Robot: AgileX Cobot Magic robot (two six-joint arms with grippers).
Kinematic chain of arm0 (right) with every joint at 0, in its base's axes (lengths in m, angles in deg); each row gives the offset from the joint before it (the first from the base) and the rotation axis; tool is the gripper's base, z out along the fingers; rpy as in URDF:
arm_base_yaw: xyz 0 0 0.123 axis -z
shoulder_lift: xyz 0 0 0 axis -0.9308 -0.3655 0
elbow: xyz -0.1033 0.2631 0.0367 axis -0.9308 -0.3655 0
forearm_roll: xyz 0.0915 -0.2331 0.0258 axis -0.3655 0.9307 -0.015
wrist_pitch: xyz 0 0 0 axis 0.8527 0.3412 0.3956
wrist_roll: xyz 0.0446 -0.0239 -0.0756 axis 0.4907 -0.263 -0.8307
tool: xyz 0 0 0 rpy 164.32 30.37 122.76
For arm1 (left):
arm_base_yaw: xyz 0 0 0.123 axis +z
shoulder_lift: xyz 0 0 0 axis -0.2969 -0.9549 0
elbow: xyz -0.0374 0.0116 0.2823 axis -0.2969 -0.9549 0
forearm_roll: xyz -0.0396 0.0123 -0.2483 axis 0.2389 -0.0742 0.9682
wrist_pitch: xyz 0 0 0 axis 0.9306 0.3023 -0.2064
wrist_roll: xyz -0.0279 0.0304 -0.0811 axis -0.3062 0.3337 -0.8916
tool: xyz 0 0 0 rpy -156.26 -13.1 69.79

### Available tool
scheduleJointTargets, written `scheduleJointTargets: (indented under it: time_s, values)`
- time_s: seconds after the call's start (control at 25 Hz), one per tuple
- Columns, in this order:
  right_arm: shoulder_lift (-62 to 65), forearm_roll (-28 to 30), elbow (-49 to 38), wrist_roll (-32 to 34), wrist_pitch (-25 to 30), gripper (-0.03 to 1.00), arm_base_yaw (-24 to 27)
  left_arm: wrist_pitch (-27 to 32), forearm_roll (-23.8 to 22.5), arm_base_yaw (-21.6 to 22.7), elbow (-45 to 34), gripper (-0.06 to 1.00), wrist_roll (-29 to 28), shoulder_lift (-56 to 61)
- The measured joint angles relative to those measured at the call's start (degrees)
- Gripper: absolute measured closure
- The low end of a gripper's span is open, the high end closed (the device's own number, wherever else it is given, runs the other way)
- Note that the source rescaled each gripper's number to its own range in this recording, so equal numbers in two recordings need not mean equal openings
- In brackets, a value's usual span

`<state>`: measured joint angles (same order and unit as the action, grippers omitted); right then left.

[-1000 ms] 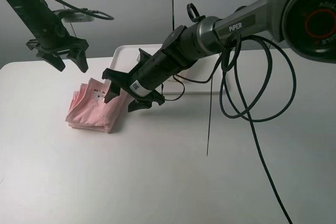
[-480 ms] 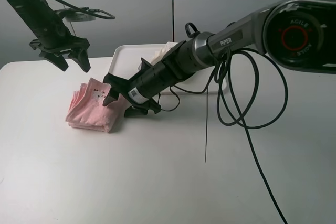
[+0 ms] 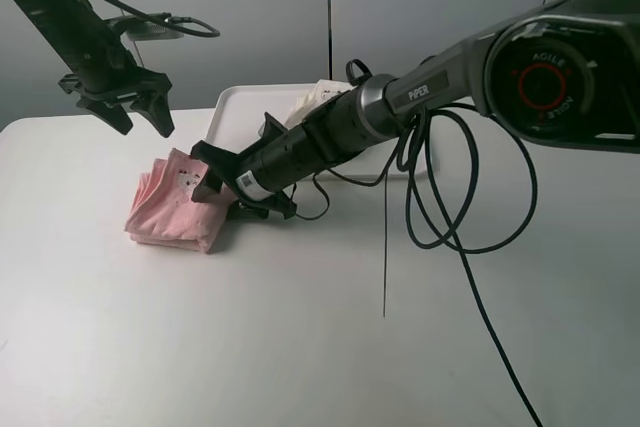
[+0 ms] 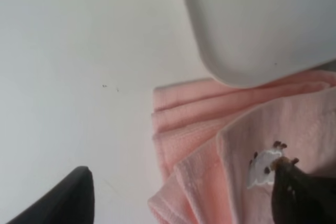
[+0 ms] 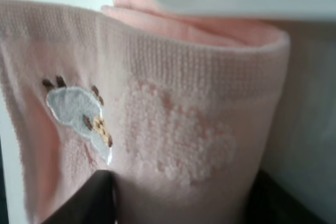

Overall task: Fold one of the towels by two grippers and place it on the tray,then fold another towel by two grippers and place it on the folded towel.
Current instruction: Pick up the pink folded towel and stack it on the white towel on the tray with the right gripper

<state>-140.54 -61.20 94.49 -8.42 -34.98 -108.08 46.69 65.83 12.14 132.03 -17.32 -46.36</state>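
Over on the left half of the white tabletop (image 3: 320, 347): folded pink towel (image 3: 175, 207), lying flat, just in front of the white tray (image 3: 235, 107). Already doubled into layers, with a small embroidered animal patch (image 5: 79, 114) facing up. Looks folded and waiting to be carried, judging by the stacked edges in the left wrist view.

Right tool (image 3: 235, 187) reached well across the middle, fingers spread wide and straddling the towel's near-tray edge, one finger above the fabric and one down beside it at the tabletop. Not clamped yet. Right wrist view filled with terry cloth, so lined up for a pinch on that rolled fold. Probably angled low like that to slide the lower finger under all the layers at once.

Left tool (image 3: 120, 107) hanging above the towel's far corner, fingers apart, nothing held. Likely parked there to come down on the other end, so the fold doesn't flop open during the lift.

On the tray: something pale and cloth-like (image 3: 318, 95) peeking out behind the right arm, presumably the other towel, mostly hidden though.

Main risk: grabbing only the top layer.
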Motion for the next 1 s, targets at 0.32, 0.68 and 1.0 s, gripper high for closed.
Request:
scheduleJointTargets:
  time_s: [0.32, 0.68, 1.0]
  values:
    - [-0.34, -0.87, 0.00, -6.75, -0.46, 0.90, -0.62, -0.14, 0.00, 0.00, 0.00, 0.05, 0.75, 0.00]
    - [4.13, 0.89, 0.00, -9.44, 2.19, 0.90, -0.49, 0.22, 1.39, 0.00, 0.56, 0.05, 1.98, 0.46]
    - [7.84, 16.46, 5.43, -2.08, 4.51, 0.90, 4.31, 5.39, 9.15, 1.02, 6.85, 0.05, 5.57, 0.89]
